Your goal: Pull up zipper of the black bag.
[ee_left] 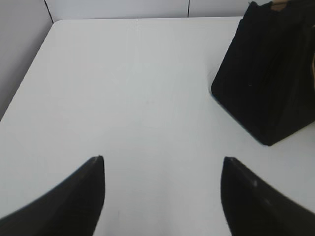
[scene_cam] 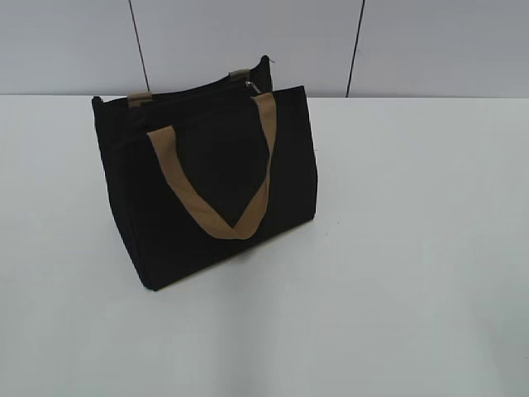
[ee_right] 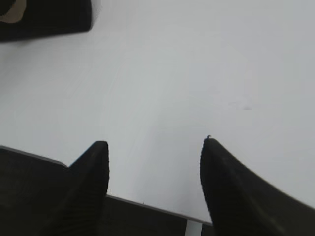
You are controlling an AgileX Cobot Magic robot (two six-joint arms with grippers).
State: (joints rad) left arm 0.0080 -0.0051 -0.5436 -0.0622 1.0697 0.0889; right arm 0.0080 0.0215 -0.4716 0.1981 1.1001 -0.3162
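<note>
Black bag (scene_cam: 207, 186) upright on table (scene_cam: 413, 248), contents unseen; both grippers' fingers (ee_left: 74, 196) (ee_right: 83, 187) apart

Bag (scene_cam: 207, 182) upright on table (scene_cam: 413, 273), left of centre, near wall (scene_cam: 248, 41)

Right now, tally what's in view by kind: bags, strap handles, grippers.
Bags: 1, the black bag on the table
Handles: 2, front handle hanging down the bag's face, rear handle only partly showing at the top edge
Grippers: 2, left gripper and right gripper, both open, off the bag
Total: 5
</note>
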